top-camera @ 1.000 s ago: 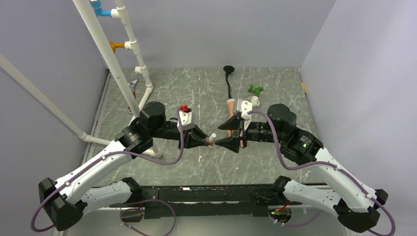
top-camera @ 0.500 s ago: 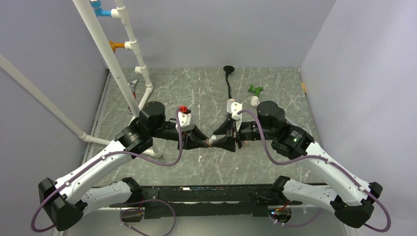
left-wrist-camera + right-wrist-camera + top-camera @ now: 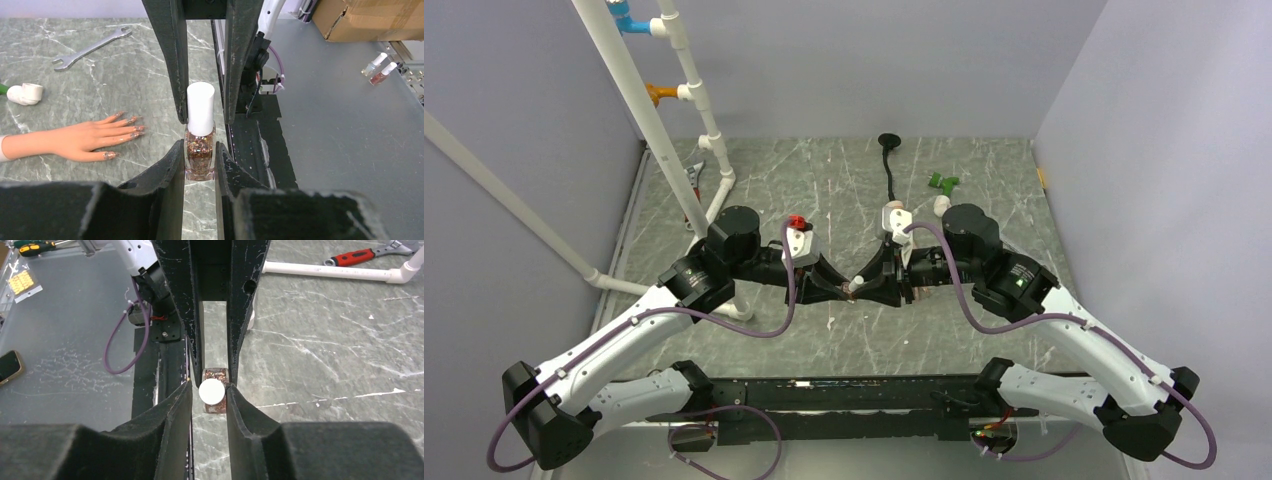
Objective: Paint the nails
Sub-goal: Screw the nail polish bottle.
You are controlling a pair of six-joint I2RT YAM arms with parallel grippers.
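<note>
My left gripper (image 3: pixel 199 147) is shut on a small bottle (image 3: pixel 200 155) of brown glitter polish and holds it upright well above the table. The bottle's white cap (image 3: pixel 200 107) stands between the fingers (image 3: pixel 175 75) of my right gripper (image 3: pixel 210 387), which comes in from the opposite side. Its jaws are narrow: one finger touches the cap (image 3: pixel 212 391) and a thin gap shows at the other. In the top view both grippers meet at the bottle (image 3: pixel 854 284) at mid-table. The peach mannequin hand (image 3: pixel 65 142) lies flat to the right, its nails (image 3: pixel 131 127) glittery.
A steel wrench (image 3: pixel 90 47) and a white pipe fitting (image 3: pixel 25 93) lie beyond the hand. A white PVC pipe frame (image 3: pixel 674 130) stands at the left, with a red-handled tool (image 3: pixel 357 257) by its foot. A black corded piece (image 3: pixel 889 160) and a green part (image 3: pixel 943 183) lie at the back.
My right arm has moved left to the bottle, and its jaws have narrowed around the white cap. The left gripper has kept still with the bottle.
</note>
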